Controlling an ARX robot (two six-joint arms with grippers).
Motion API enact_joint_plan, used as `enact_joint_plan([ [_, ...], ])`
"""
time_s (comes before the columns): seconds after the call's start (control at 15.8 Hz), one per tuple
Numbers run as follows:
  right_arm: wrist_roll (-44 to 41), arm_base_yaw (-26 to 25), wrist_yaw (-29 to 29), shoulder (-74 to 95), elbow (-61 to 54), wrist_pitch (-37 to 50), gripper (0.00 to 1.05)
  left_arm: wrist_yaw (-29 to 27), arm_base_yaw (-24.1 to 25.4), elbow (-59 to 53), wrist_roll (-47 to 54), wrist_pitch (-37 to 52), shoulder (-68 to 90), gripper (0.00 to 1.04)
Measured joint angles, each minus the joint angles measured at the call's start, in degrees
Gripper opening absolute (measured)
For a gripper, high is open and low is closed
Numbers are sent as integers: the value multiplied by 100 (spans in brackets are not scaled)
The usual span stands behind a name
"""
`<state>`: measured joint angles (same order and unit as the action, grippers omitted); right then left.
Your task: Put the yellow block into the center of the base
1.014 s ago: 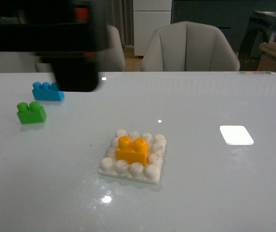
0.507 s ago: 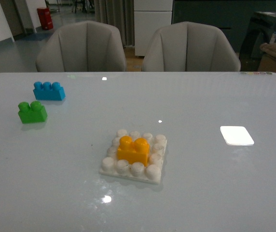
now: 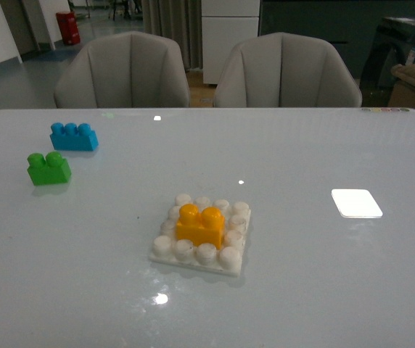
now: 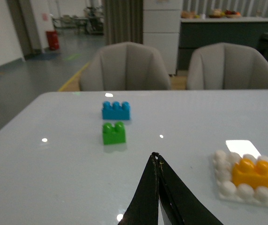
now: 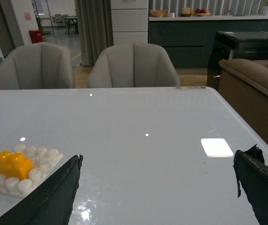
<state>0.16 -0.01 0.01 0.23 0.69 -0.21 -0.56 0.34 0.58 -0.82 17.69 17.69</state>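
The yellow block (image 3: 200,225) sits on the middle studs of the white base (image 3: 203,238), which lies flat near the table's centre. Both also show in the left wrist view, block (image 4: 252,172) on base (image 4: 227,187), and in the right wrist view, block (image 5: 13,164) on base (image 5: 38,168). Neither gripper shows in the front view. My left gripper (image 4: 155,157) is shut and empty, above the table, apart from the base. My right gripper (image 5: 158,161) is open wide and empty, with the base beside one finger (image 5: 54,192).
A green two-stud brick (image 3: 48,167) and a blue three-stud brick (image 3: 73,136) stand at the table's far left. A bright white square patch (image 3: 355,203) lies on the table to the right. Two grey chairs (image 3: 284,69) stand behind the table's far edge.
A dark arm that filled the upper left of the front view one second ago has left it. The block, base and bricks have not moved.
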Motion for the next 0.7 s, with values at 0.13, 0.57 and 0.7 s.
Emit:
enact_joint_plan([
  [0.13,0,0,2,0,0,2,98,55,-50,2,2,-258,-264,2],
  [0.57,0,0,0,0,0,0,98,61,-46,4,4,-1823,-1504,2],
  [0.7,0,0,2,0,0,7,98,52,-46,7,2,-1779,-1718,2],
])
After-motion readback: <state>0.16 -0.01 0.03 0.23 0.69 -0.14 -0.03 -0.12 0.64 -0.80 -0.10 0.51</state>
